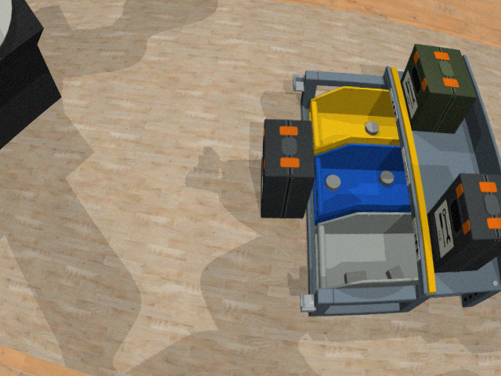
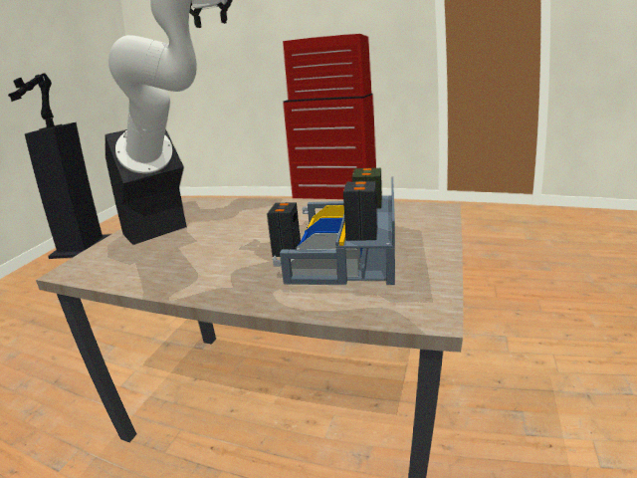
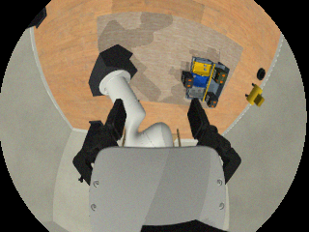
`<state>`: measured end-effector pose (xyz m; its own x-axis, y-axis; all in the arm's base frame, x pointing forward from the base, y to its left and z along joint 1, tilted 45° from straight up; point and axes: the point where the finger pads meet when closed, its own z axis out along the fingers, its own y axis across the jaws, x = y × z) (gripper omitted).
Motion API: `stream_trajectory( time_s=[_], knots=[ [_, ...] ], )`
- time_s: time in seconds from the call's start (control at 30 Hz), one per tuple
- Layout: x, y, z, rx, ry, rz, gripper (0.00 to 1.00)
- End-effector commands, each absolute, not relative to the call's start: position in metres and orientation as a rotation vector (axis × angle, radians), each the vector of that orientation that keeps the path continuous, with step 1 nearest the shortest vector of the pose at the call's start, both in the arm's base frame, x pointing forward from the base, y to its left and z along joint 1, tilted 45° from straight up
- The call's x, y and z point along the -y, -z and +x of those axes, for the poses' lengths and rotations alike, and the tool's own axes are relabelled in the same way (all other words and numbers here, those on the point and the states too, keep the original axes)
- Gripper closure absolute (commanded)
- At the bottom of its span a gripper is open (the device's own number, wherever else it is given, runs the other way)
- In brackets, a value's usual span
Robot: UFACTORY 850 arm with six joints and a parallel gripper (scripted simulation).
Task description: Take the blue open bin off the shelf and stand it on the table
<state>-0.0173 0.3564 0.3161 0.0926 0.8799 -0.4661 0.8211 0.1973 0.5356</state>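
Observation:
The blue bin sits on the lower shelf between the yellow bin and the grey bin. Two round grey parts lie in it. One round part lies in the yellow bin, two blocky parts in the grey bin. The open fronts face left in the top view. The shelf stands on the table top. My gripper is open and empty, high above the table and far from the bins.
A black case stands on the table directly before the blue bin's front. A green case and another black case stand on the shelf's upper deck, behind its yellow rail. The arm's black pedestal stands at the table's far left.

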Motion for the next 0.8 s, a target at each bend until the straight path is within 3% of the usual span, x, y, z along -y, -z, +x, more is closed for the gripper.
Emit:
stream_trajectory(
  time_s=[0.0, 0.17, 0.33, 0.77],
  knots=[
    [-0.357, -0.316, -0.018, -1.718, -0.093, 1.613, 0.00],
    [-0.357, -0.316, -0.018, -1.718, -0.093, 1.613, 0.00],
    [-0.354, -0.316, 0.037, -1.551, 0.003, 1.771, 0.00],
    [-0.352, -0.316, 0.048, -1.517, 0.021, 1.800, 0.00]
  ],
)
